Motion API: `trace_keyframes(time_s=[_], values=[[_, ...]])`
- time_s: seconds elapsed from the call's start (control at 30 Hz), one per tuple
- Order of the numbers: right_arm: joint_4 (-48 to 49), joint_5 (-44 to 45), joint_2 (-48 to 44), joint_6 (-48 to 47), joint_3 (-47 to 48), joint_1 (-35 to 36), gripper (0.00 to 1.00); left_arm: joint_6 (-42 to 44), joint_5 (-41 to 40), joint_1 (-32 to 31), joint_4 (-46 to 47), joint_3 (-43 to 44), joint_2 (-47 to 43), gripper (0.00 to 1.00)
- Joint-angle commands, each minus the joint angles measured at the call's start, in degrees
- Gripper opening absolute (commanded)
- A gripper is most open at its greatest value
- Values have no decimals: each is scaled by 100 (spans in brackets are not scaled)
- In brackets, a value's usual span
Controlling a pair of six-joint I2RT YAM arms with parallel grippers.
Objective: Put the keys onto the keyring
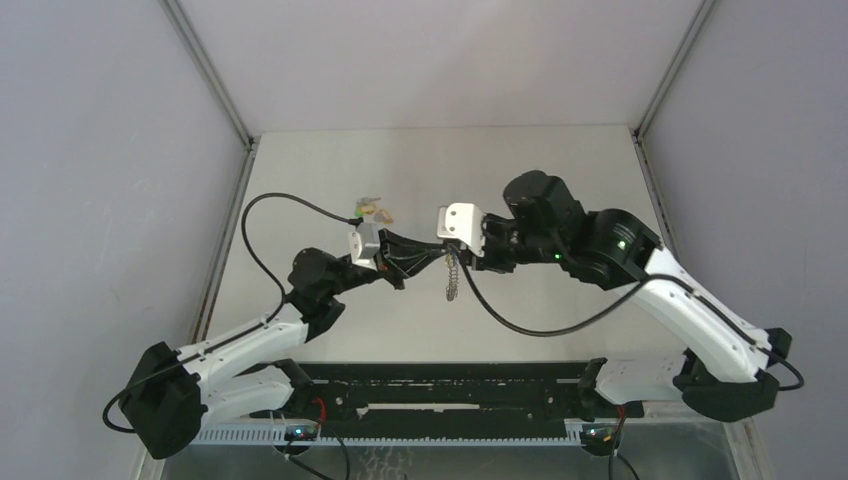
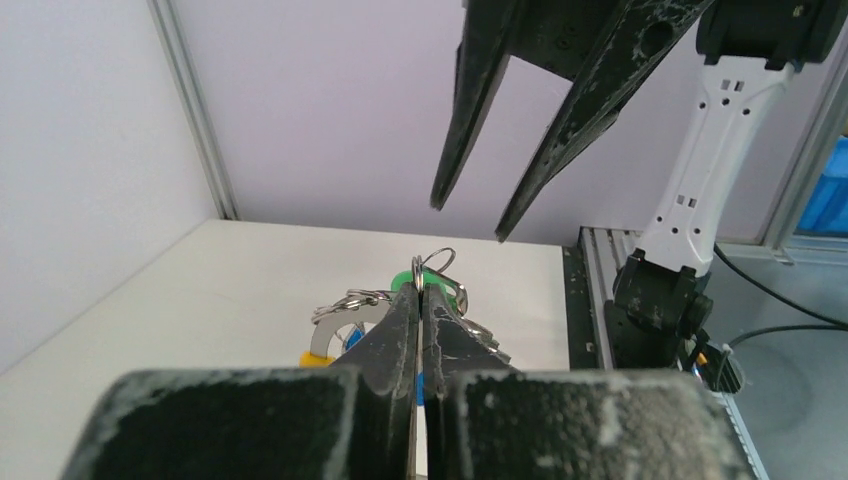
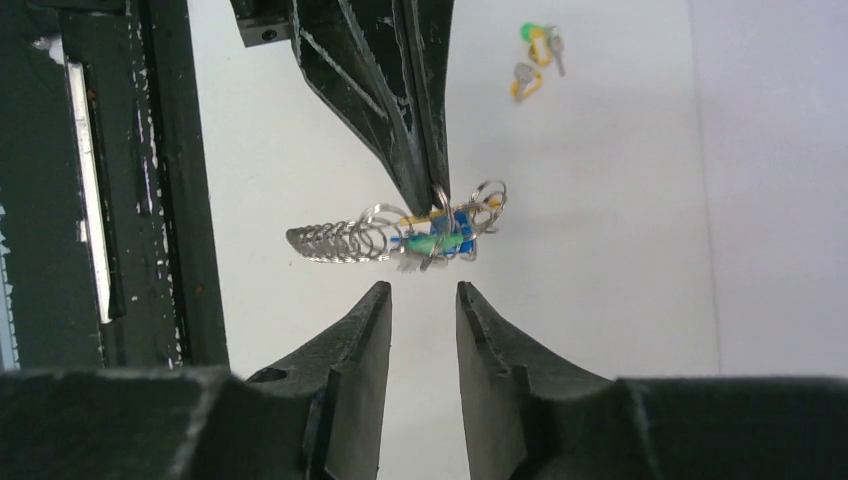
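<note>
With the left gripper clamped on the keyring, close the open right gripper squarely on the ring (avoiding the hanging keys).

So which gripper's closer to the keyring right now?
Left. The left gripper is shut on the keyring, which hangs from its tips. The right gripper is open and faces it, its tips just short of the ring and not touching.

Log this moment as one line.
left gripper shut on keyring, held aloft | right gripper open, not touching | loose keys on table
</note>
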Motion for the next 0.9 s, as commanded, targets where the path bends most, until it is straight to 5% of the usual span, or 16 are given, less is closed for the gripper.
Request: trace_keyframes(time_s=[0.0, 0.33, 0.87], values=[[1158, -162, -662, 57, -556, -205, 31, -178, -273, 8, 671, -111, -201, 0], [2579, -315, -1177, 570, -1619, -336, 33, -408, -379, 7, 875, -88, -176, 0], [3034, -331, -1032, 1047, -1842, -339, 29, -406, -607, 7, 837, -106, -180, 0]])
